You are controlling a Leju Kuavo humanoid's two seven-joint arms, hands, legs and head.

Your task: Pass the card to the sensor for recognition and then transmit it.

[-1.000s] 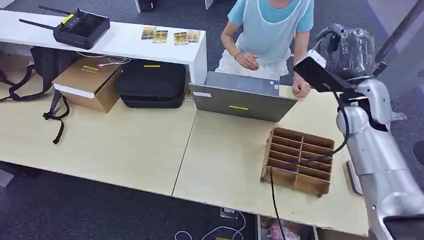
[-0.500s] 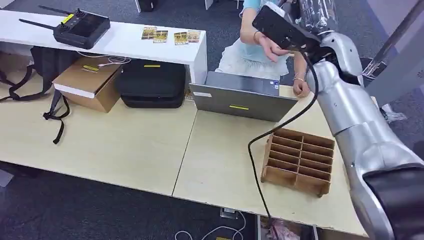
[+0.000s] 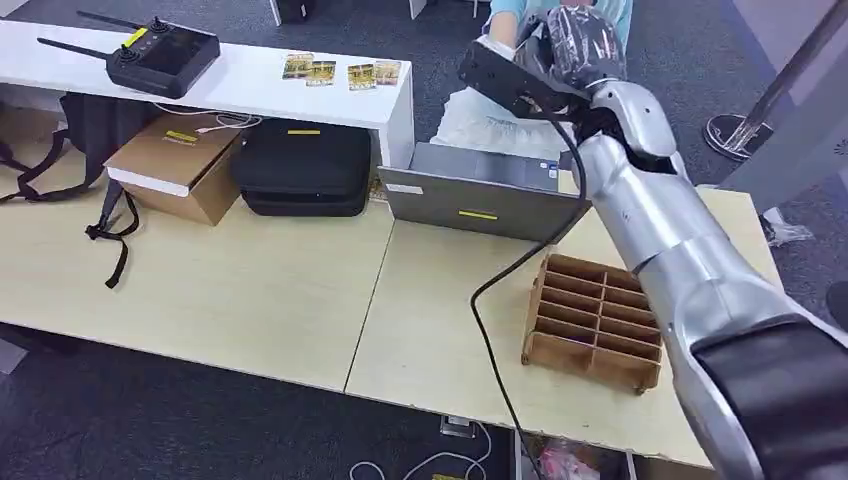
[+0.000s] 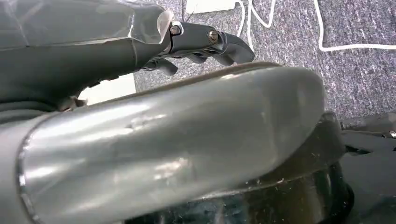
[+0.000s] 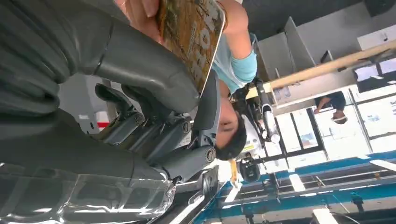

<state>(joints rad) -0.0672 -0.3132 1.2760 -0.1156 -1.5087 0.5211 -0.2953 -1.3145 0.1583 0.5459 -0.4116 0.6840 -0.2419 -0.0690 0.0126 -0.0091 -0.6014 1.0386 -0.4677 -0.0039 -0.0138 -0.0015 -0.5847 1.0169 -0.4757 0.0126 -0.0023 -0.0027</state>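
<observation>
- The card (image 5: 189, 35) lies across the thick thumb of the right hand (image 5: 140, 93) in the right wrist view, a printed face toward the camera and its long axis running away from the wrist, out past the thumb
- A person's fingers (image 5: 135, 9) touch the card's edge beyond the thumb; whether the robot's thumb presses the card against the darker fingers or the person alone carries it cannot be told from these pictures
- In the head view the right hand (image 3: 580, 45) is raised high beyond the laptop (image 3: 480, 195), reached out toward the person (image 3: 520, 15) seated behind the table (image 3: 250, 290)
- Judged from this, the handover turns on the card's far end being in the person's hand, the right hand being the nearer one
- The left hand (image 4: 201, 42) hangs over grey carpet (image 4: 350, 70), fingers curled together around nothing
- More cards (image 3: 340, 72) sit on the white shelf (image 3: 250, 95), well apart from both hands
- A compartmented wooden tray (image 3: 595, 320) stands on the table under the right arm
</observation>
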